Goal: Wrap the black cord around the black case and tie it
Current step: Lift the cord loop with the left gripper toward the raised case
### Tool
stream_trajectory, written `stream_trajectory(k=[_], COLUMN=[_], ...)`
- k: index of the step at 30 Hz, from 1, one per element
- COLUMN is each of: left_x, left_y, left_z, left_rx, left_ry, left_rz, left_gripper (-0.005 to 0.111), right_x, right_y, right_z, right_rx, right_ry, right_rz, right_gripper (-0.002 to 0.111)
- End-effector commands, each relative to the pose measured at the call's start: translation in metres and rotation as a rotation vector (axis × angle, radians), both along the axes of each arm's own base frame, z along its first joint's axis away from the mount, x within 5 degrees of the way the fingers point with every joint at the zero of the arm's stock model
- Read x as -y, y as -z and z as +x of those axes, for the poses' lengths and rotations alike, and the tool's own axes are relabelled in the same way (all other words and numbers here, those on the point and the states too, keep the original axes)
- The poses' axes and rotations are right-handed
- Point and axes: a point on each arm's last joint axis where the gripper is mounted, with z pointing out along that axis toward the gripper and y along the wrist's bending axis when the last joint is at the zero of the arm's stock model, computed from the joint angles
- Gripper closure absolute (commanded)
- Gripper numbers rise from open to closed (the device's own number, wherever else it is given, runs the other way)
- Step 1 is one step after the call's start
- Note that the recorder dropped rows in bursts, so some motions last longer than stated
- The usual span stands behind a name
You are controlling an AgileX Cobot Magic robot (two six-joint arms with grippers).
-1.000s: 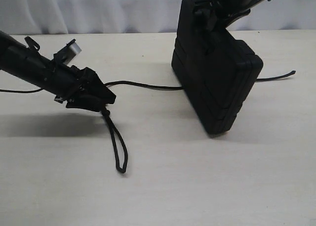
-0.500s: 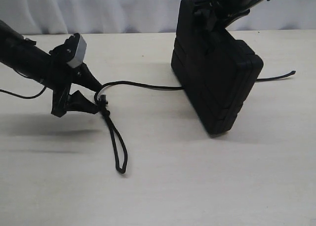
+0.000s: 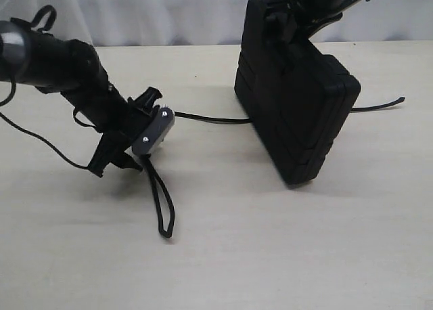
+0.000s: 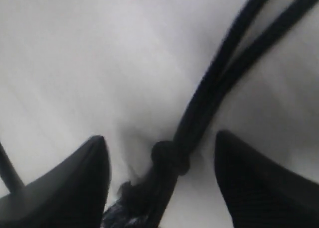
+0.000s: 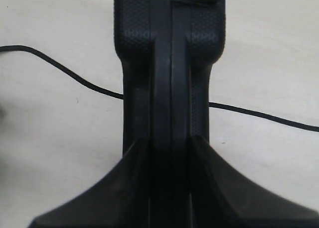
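Out over a pale, faintly grained desk [image 3: 284, 256], matte and plain, with a creased white cloth backdrop [image 3: 169, 12] hung along the far edge.

Over to the left fingers [image 4: 75, 183] now: spread wide and down low by the desk. Straddling the small knot of the thin braided black cord [image 3: 210, 118] without pinching it, a clear gap on either side in the left wrist view. Past the knot, a narrow loop lying flat on the desk, stretching toward the near edge.

Across to the right fingers [image 5: 99, 193]: clamped on the top edge of the flat, ribbed, hard-plastic black case [image 3: 298, 114], one on each face. Standing upright on its lower edge at the right of the desk.

Cord running from the knot to the foot of the case, vanishing there, then out again on the other side and trailing off to the right. Under or behind the case: cannot tell.
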Motion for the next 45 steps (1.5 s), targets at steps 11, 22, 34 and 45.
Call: stream_trajectory(k=[11,22,34,45], left_x=[0.001,0.007,0.020,0.021], left_y=[0.016,0.000,-0.071,-0.084], left_z=[0.003,0.008,0.015,0.024], left_rx=[0.033,-0.077,-0.075,-0.082], left_ry=[0.003,-0.665,-0.981,-1.105], left_rz=[0.097,-0.145,-0.602,-0.706], left_gripper=[0.084,0.107,0.107,0.107], right_x=[0.000,0.000,0.000,0.000], right_y=[0.005,0.005,0.005,0.005], right_z=[-0.002,-0.002,-0.003,-0.003], right_rx=[-0.033,-0.033,-0.033,-0.034], right_ry=[-0.014,-0.014,-0.014,-0.014], right_rz=[-0.013,-0.013,-0.010,-0.006], right_gripper=[0.104,0.104,0.104,0.104])
